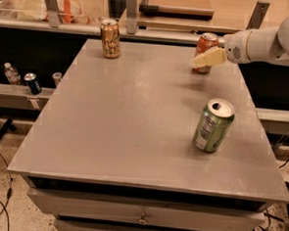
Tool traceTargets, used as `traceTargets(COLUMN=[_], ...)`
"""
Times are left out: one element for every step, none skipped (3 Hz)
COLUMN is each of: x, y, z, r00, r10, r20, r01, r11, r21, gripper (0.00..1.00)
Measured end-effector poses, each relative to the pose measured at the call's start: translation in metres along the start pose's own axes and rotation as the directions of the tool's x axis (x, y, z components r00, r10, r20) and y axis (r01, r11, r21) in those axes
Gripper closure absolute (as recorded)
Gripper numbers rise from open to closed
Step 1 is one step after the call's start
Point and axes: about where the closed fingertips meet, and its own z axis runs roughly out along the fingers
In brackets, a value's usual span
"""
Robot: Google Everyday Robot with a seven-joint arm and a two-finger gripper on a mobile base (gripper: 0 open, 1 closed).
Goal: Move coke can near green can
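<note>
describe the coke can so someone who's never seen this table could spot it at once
Start at the grey table and look to its far right corner, where the gripper hangs in front of a can. That is the coke can: red-orange with a silver top, unlike the gold-brown can at the far left and the green can nearer the front right.

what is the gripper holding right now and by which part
Nothing. The gripper is right at the coke can, crossing its lower half, but an actual hold on the can does not show.
</note>
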Motion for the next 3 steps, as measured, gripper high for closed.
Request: traceTargets(x=[-0.0059,-0.0107,-0.014], y=[-0.0029,-0.005,-0.0064], z=[0.006,0.0098,0.0121], r00=[1.0,0.999,0.999], r10=[0.006,0.012,0.015], r20=[0.021,0.034,0.043], r01=[-0.007,-0.013,-0.016], r11=[0.9999,0.9997,0.9994], r21=[0.011,0.022,0.032], gripper=[0.0,0.0,0.15])
